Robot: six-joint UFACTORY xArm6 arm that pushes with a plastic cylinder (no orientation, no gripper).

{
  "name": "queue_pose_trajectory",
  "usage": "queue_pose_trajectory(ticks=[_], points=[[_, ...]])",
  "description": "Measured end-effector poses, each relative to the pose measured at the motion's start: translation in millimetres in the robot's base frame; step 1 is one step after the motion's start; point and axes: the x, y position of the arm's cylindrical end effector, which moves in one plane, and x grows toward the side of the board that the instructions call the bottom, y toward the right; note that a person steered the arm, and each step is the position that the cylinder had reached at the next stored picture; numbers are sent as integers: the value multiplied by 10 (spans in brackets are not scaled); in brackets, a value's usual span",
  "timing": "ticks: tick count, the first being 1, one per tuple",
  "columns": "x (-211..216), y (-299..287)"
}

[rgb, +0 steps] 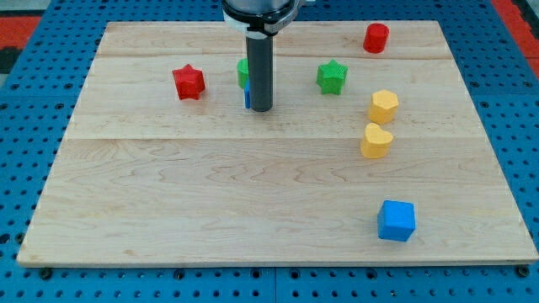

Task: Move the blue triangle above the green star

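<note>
The green star (332,77) lies on the wooden board (253,194) right of centre near the view's top. My tip (261,109) stands left of it. A sliver of blue (248,99) shows at the rod's left edge, most likely the blue triangle; the rod hides most of it and its shape cannot be made out. Just above that, a green block (242,74) is also partly hidden behind the rod. My tip is touching or very close to the blue block, on its right side.
A red star (189,82) lies at the left. A red block (376,38) sits at the top right. A yellow hexagon (383,106) and a yellow heart (376,141) lie at the right. A blue cube (396,220) sits at the bottom right.
</note>
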Motion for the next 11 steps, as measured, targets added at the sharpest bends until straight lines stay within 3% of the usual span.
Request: queue_pose_trajectory(ticks=[2, 5, 7, 8, 9, 11], points=[[-55, -688], [-168, -265], [-640, -58], [-1103, 499], [-1179, 853], [-1445, 982]])
